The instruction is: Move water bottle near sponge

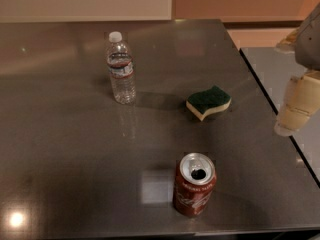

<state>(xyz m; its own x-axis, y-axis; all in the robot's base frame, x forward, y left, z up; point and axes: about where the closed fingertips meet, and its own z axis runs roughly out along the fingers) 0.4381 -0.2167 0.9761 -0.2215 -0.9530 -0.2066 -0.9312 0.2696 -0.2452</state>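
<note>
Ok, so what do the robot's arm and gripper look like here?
The gripper is at the right edge of the view: chunky, rounded, cream-coloured segments stacked one under another. Above it the arm is a smooth grey shell. No cables or markings show.

Claw (292,115), seemingly right of sponge (208,102)
</note>
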